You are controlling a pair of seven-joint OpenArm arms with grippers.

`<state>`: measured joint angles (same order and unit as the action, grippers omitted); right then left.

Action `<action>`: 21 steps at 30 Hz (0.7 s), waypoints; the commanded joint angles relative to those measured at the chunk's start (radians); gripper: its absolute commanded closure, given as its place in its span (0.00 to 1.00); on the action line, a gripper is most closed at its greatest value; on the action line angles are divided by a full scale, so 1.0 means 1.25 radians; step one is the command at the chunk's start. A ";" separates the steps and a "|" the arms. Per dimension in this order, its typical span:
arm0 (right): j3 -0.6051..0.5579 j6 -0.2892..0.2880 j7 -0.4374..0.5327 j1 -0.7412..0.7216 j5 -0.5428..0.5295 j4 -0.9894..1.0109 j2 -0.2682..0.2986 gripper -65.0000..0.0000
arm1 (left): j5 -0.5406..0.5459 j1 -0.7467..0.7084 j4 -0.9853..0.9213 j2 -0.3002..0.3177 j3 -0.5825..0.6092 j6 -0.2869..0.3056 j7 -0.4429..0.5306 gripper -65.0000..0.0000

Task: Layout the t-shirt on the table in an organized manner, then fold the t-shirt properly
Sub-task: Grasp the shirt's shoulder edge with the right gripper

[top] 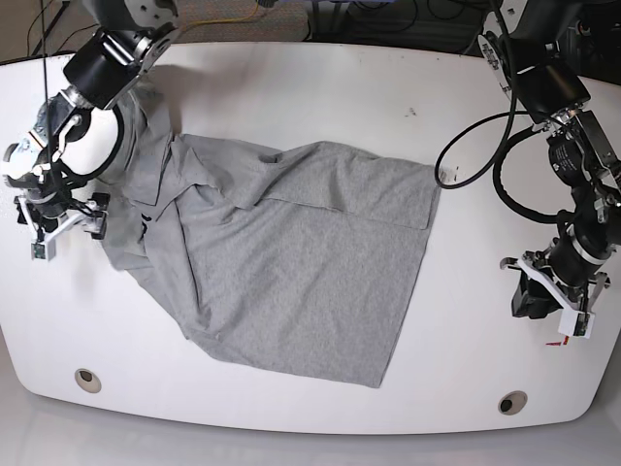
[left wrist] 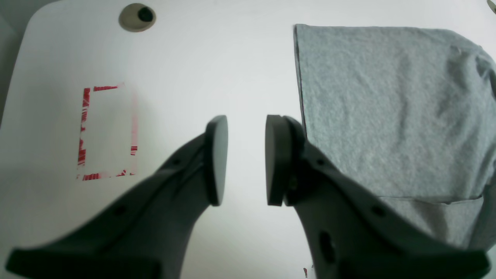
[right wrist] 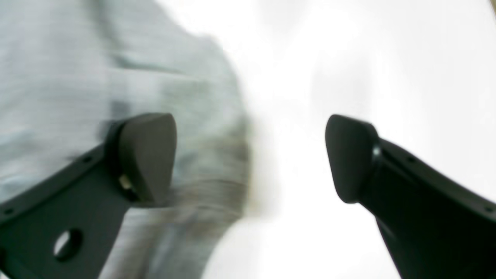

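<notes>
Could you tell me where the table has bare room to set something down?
The table is bare along the far edge behind the t-shirt, and in the strip between the shirt's straight edge and the left tool. The near edge between the two grommet holes is open too. Around the right tool, bunched cloth crowds it.

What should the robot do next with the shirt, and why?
Probably bring the open right gripper down onto the bunched edge of the wrinkly heather-grey cotton t-shirt and pinch it. That side lies crumpled on the glossy white table, while the partly open left gripper hangs over bare tabletop, holding nothing.
</notes>
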<state>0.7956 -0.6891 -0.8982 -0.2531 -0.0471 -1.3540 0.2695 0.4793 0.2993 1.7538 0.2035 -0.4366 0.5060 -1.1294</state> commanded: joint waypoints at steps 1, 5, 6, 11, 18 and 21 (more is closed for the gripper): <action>0.017 -0.007 0.027 -0.036 -0.014 0.052 0.038 0.11 | 0.010 0.019 0.012 0.008 -0.001 0.000 0.018 0.76; 0.028 -0.007 0.089 -0.046 -0.014 0.156 0.067 0.11 | 0.010 0.019 0.012 0.008 -0.001 0.000 0.018 0.76; 0.029 -0.007 0.103 -0.047 -0.014 0.178 0.073 0.11 | 0.010 0.018 0.012 0.008 -0.001 0.000 0.018 0.76; 0.029 -0.007 0.123 -0.047 -0.016 0.233 0.078 0.11 | 0.010 0.017 0.012 0.008 -0.001 0.000 0.018 0.76; 0.029 -0.007 0.123 -0.041 -0.016 0.241 0.038 0.11 | 0.010 0.012 0.012 0.008 -0.001 0.000 0.018 0.76; 0.028 -0.007 0.123 -0.041 -0.016 0.241 0.019 0.11 | 0.009 0.012 0.012 0.008 -0.001 0.000 0.018 0.76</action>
<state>0.8314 -0.6922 -0.7444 -0.2867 -0.0559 -1.0401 0.2928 0.4744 0.2905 1.7538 0.2031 -0.4370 0.5056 -1.1297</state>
